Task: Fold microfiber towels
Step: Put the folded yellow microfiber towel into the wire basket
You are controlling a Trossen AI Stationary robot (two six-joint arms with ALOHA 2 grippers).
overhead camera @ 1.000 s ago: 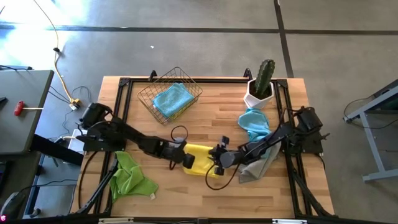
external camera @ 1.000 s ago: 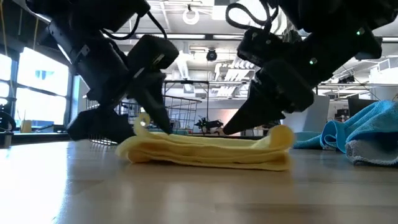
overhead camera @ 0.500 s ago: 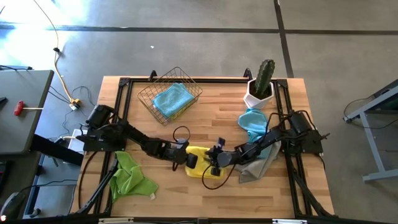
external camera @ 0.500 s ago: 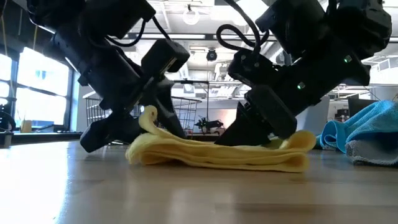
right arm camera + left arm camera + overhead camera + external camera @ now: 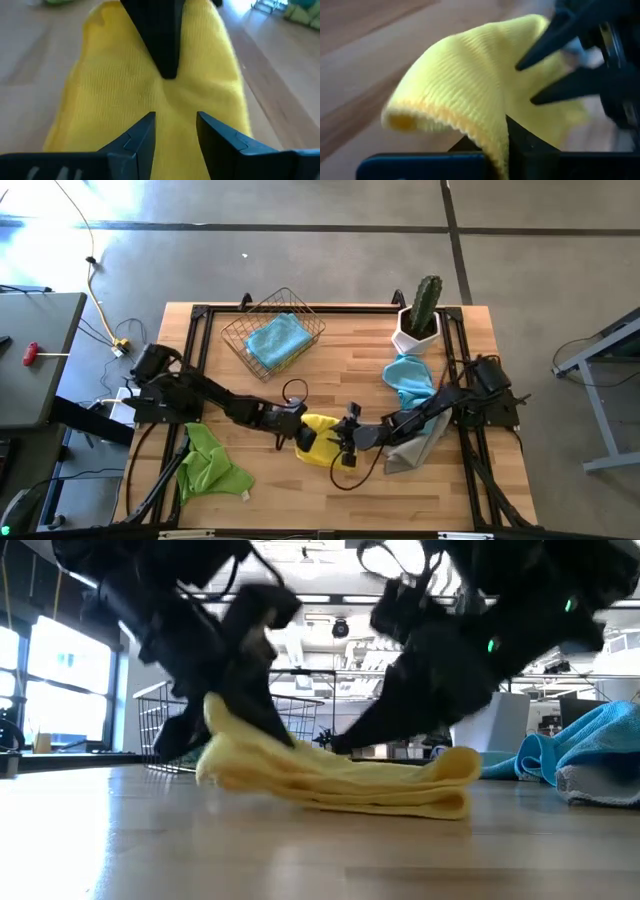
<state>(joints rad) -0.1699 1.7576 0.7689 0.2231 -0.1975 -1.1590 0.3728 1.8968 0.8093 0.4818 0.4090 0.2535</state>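
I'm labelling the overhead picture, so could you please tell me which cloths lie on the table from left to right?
Lime green towel → yellow towel, between the left claw and right claw → grey towel.

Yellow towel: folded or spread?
Folded: the yellow towel lies in stacked layers, one end lifted by the left tool.

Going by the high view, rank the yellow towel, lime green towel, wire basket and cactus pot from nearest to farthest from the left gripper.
From the left gripper:
1. Yellow towel, held at its fingers.
2. Lime green towel, toward the table's front-left.
3. Wire basket, at the back; close to the towel's distance.
4. Cactus pot, back right.
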